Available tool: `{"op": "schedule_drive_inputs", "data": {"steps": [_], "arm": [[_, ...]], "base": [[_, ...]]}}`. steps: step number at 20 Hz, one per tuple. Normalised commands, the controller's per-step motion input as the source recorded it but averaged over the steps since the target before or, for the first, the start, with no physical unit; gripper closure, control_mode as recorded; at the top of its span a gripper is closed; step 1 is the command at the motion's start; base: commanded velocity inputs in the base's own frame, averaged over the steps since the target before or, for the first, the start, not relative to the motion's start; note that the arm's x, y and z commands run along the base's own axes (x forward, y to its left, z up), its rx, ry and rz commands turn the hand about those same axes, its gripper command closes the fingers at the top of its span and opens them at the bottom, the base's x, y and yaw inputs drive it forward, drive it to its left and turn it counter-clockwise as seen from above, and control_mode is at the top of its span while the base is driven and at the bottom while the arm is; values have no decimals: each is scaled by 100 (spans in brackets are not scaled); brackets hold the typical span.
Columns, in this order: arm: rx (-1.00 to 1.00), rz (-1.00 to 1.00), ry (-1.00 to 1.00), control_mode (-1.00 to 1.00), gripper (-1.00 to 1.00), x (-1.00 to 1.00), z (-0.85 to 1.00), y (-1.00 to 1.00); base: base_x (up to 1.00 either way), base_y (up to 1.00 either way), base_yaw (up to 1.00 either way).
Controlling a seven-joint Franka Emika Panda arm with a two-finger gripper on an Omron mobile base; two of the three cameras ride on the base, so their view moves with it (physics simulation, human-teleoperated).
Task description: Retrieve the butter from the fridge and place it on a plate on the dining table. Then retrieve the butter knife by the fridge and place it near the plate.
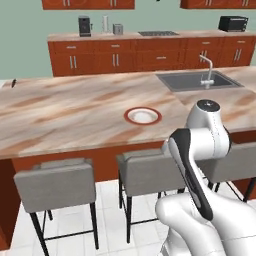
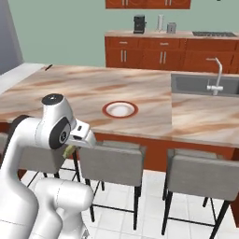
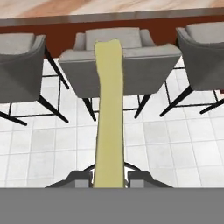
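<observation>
The hand (image 3: 109, 178) is closed on the pale yellow-olive butter stick (image 3: 109, 113), low before the grey stools (image 3: 120, 61). On the marbled tan stone bench (image 1: 65, 107), the round red-rimmed plate (image 1: 143, 116) holds nothing. The slim dark knife (image 1: 13, 82) lies at its far left corner.

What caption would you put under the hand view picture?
The tool holds the butter, pointing it at grey stools over a white tiled floor.

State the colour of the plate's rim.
Red-brown, around a whitish centre; the plate shows best in the left base view.
</observation>
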Motion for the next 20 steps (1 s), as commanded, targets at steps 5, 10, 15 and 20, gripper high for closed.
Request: {"op": "schedule_drive_inputs", "data": {"steps": [5, 10, 15, 20], "arm": [[0, 0, 0, 100, 100, 0, 0, 0], [0, 0, 0, 100, 100, 0, 0, 0], [0, 0, 0, 100, 100, 0, 0, 0], [0, 0, 0, 100, 100, 0, 0, 0]], "base": [[78, -39, 0], [89, -16, -1], [72, 0, 0], [65, 0, 0]]}}
